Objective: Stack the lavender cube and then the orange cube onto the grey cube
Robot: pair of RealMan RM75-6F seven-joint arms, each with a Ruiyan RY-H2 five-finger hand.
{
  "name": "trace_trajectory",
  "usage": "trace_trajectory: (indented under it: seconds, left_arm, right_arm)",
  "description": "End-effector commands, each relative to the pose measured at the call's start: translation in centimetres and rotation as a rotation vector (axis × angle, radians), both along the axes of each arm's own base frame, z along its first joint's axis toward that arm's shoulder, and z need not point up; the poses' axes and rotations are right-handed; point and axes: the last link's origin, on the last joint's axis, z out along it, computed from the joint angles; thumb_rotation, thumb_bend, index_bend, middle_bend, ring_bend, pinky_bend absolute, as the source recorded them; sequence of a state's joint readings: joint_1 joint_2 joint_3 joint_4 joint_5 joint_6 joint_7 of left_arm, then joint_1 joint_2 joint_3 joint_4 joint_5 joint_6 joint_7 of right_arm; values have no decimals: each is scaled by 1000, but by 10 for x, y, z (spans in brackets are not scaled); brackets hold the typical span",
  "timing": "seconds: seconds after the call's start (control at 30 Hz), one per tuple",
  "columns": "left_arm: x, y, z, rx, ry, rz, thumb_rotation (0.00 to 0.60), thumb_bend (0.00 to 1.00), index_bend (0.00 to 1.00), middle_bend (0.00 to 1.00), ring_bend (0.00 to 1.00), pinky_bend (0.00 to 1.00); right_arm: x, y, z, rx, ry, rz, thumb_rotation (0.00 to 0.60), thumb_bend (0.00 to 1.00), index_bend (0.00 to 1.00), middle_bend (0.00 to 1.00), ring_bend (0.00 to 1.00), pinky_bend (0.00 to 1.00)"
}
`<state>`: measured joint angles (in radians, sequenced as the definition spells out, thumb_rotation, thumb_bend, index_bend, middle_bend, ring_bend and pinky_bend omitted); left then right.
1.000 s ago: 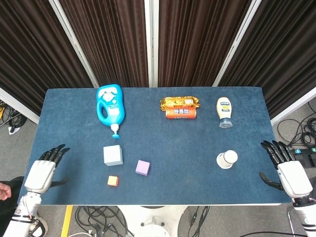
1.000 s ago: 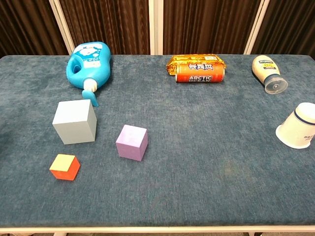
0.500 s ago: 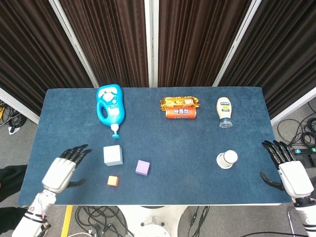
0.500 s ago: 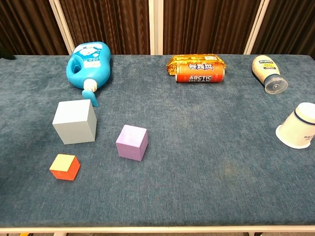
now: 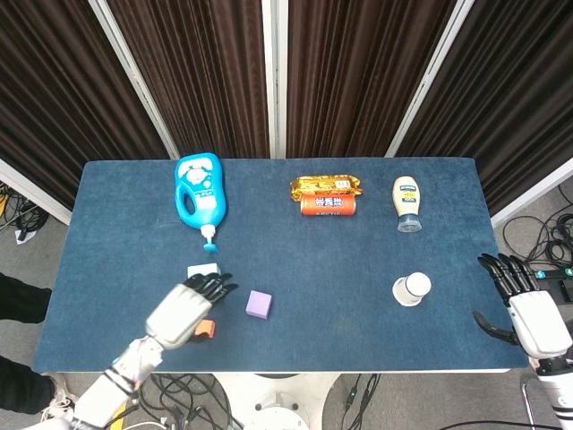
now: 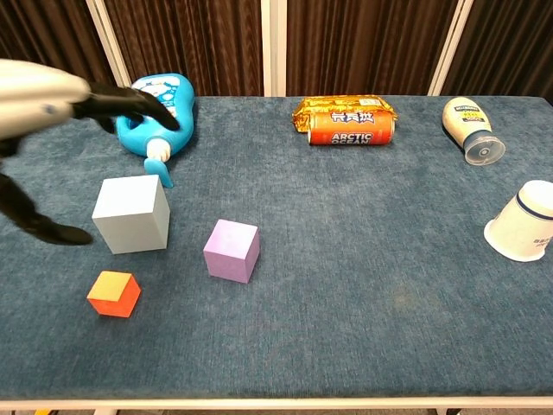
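Observation:
The grey cube (image 6: 131,213) stands at the front left of the table, with the lavender cube (image 6: 232,250) to its right and the small orange cube (image 6: 114,293) in front of it. My left hand (image 5: 188,305) hovers above the grey cube (image 5: 202,269) with its fingers spread, holding nothing. In the head view it covers most of that cube and part of the orange cube (image 5: 207,329). The lavender cube (image 5: 259,305) lies just right of the hand. In the chest view the left hand (image 6: 60,112) shows at upper left. My right hand (image 5: 528,313) hovers open at the table's right edge.
A blue detergent bottle (image 5: 200,190) lies behind the cubes. At the back middle sit a snack pack (image 5: 326,186) and an orange can (image 5: 328,205). A mayonnaise bottle (image 5: 407,202) is at back right, and a paper cup (image 5: 411,288) stands upside down near my right hand.
My left hand has swung from the table's left edge to the right and up, now hovering over the grey cube. The cubes and the right hand have stayed put.

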<state>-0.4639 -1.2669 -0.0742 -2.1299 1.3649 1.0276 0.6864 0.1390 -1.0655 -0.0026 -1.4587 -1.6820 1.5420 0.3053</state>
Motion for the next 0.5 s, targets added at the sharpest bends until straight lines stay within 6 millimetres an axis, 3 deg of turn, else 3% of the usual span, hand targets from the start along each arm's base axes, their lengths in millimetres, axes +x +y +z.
trace_trajectory:
  seconds: [0.03, 0.27, 0.5]
  left_arm:
    - [25, 7, -25, -45, 8, -45, 600, 108, 200, 244, 191, 275]
    - [46, 14, -67, -75, 52, -59, 600, 123, 201, 257, 196, 280]
    - [49, 20, -90, -63, 102, -19, 600, 129, 207, 280, 209, 287]
  right_arm:
    - [0, 0, 1, -4, -7, 5, 600, 202, 31, 81, 0, 0]
    - [0, 1, 3, -17, -11, 17, 600, 201, 32, 81, 0, 0]
    - [0, 2, 6, -32, -32, 25, 600, 201, 32, 82, 0, 0]
